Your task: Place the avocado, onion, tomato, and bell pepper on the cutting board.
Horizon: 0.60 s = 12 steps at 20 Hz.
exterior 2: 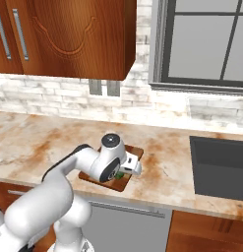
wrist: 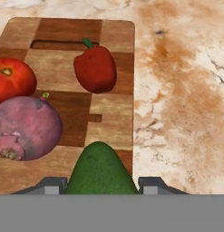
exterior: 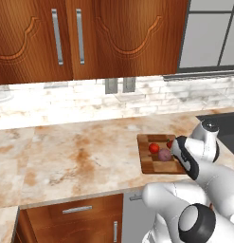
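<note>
Your stock at this moment, operator:

- Avocado (wrist: 99, 170): dark green, long axis running up the hand view, narrow end pointing toward the bell pepper; it sits between your fingers (wrist: 52, 186), which are spread to its width with a tip at each flank. Whether they press it, you cannot tell. It lies over the near edge of the cutting board (wrist: 111, 122).
- Bell pepper (wrist: 95, 68): on the board, green stem toward the far edge.
- Tomato (wrist: 12, 79) and onion (wrist: 26, 128): on the board, touching.
- Board: flat on the marbled surface (exterior: 80, 152), beside the sink (exterior 2: 219, 165).
- Gripper (exterior 2: 127, 170): low over the board.
</note>
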Tool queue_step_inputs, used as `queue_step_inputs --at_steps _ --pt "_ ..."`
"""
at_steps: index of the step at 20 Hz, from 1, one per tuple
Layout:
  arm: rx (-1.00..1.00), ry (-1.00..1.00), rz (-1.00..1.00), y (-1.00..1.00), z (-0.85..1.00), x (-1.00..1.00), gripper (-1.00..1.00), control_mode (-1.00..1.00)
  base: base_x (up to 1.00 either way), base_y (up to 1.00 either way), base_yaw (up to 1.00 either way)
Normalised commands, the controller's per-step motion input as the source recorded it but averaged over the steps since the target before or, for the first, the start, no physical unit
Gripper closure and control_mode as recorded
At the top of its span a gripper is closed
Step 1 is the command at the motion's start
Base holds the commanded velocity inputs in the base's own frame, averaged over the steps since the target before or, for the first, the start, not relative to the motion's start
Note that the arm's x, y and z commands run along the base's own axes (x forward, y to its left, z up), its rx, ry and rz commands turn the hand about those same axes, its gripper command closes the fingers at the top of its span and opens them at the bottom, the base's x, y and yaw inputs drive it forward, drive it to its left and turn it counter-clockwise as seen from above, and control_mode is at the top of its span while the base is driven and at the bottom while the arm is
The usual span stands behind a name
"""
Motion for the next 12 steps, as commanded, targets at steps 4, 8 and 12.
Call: queue_step_inputs --at_steps 4,8,12 --pt "0.0 0.0 0.0 0.0 0.0 -0.17 1.0 -1.0 0.0 0.0 0.0" --pt "0.0 0.0 0.01 0.15 0.0 -0.12 1.0 -1.0 0.0 0.0 0.0" --pt "0.0 0.0 0.06 0.44 0.0 -0.07 1.0 -1.0 0.0 0.0 0.0"
